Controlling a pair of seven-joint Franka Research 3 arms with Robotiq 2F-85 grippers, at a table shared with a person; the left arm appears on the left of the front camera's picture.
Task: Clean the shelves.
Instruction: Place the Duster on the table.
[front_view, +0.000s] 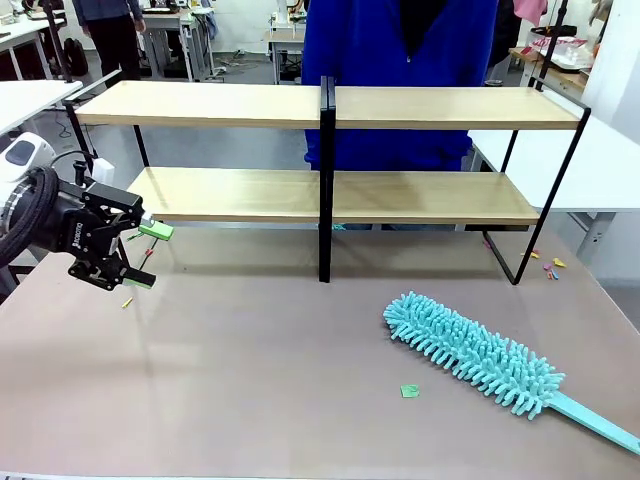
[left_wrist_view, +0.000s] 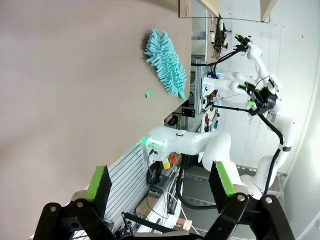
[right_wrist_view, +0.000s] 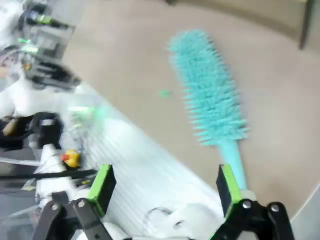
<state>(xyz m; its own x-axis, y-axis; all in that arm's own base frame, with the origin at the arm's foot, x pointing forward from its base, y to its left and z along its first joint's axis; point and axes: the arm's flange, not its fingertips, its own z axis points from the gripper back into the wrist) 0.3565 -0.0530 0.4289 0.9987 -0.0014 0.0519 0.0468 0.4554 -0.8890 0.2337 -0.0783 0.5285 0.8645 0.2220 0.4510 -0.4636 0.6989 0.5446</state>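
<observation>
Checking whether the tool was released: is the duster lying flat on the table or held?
Lying flat, unheld. The teal duster rests on the table; the right end effector is open above its handle.

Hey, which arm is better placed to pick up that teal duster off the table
Right. The duster lies toward the robot's right; the open right gripper is well above its handle. The left gripper, also open, sits at the far left.

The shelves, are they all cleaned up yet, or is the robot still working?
Both boards of the shelves look bare. The teal duster lies flat on the table, held by nobody. The left gripper and the right gripper are both open and empty. Small scraps lie on the table, so I can't say the job is finished.
</observation>
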